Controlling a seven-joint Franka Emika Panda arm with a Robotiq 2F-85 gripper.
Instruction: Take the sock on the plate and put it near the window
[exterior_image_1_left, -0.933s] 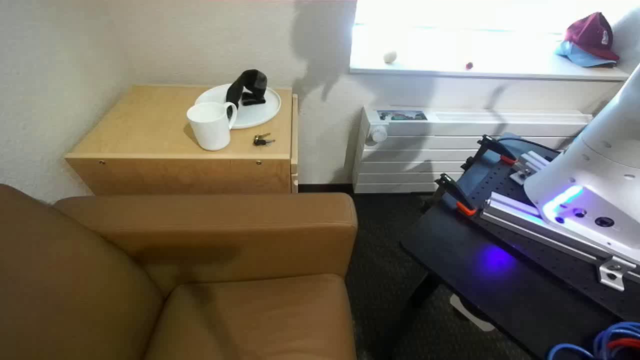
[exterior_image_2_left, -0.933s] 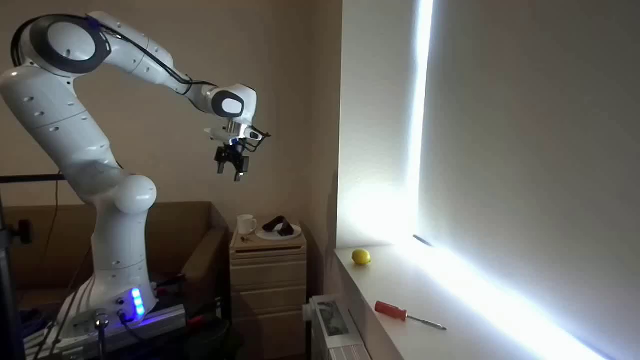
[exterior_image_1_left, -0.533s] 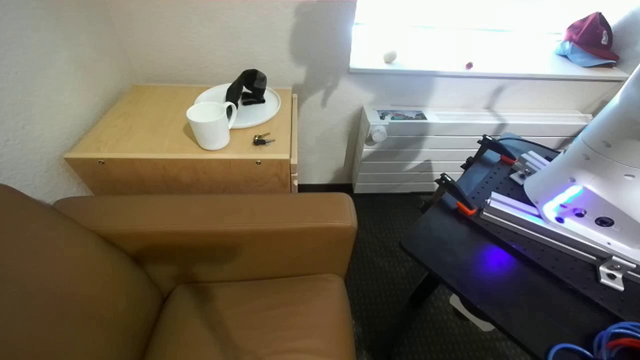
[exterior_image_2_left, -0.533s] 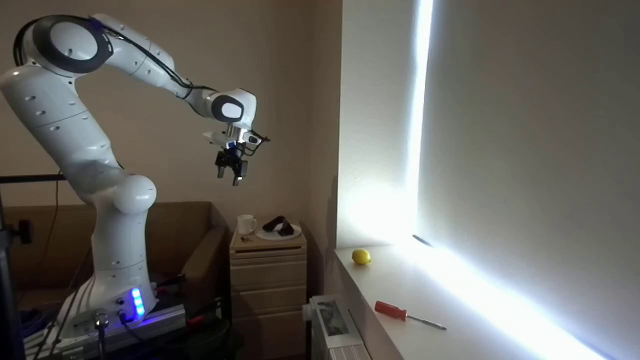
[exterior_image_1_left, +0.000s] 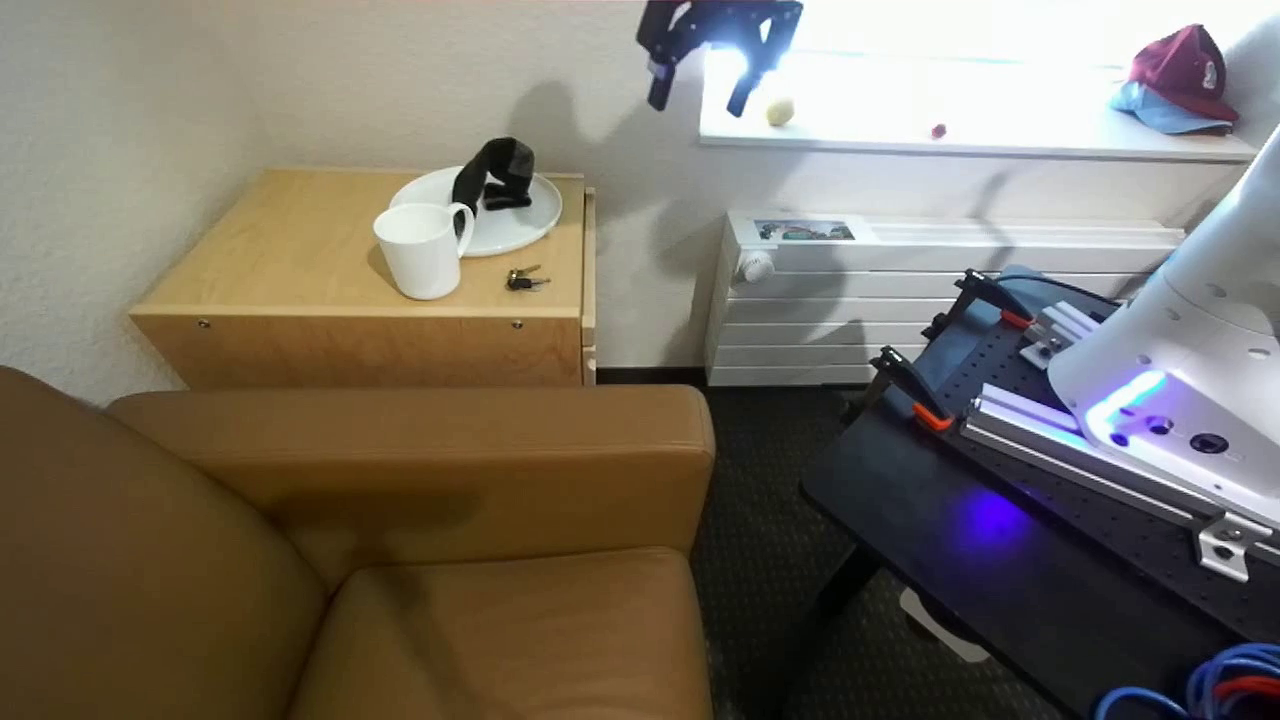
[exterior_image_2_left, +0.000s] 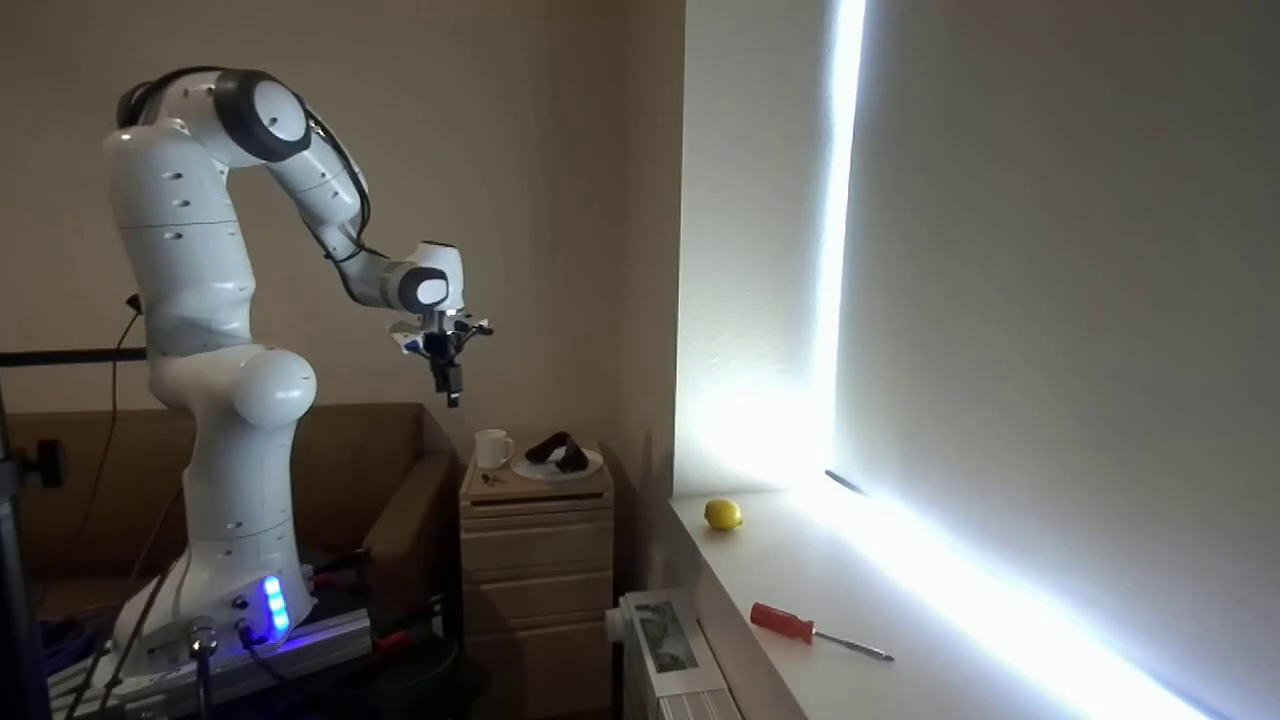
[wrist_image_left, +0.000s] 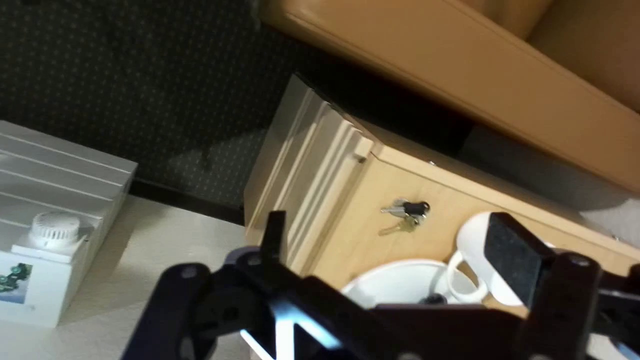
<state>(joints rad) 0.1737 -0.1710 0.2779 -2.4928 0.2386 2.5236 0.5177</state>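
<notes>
The black sock lies bunched in an arch on the white plate on the wooden cabinet. In an exterior view, the sock and plate show at the cabinet's top. My gripper is open and empty, in the air above and to the side of the cabinet; it also shows in an exterior view. In the wrist view, the open fingers frame the cabinet top; only a dark bit of sock shows, the rest hidden by the gripper. The bright window is behind a sill.
A white mug stands against the plate's near side, its handle by the sock. Keys lie in front of the plate. The sill holds a lemon, a screwdriver and caps. A couch and radiator stand nearby.
The arm has folded and lowered. My gripper has turned, moved down and a little left in an exterior view, and come into sight at the top of an exterior view. The sock has not moved.
</notes>
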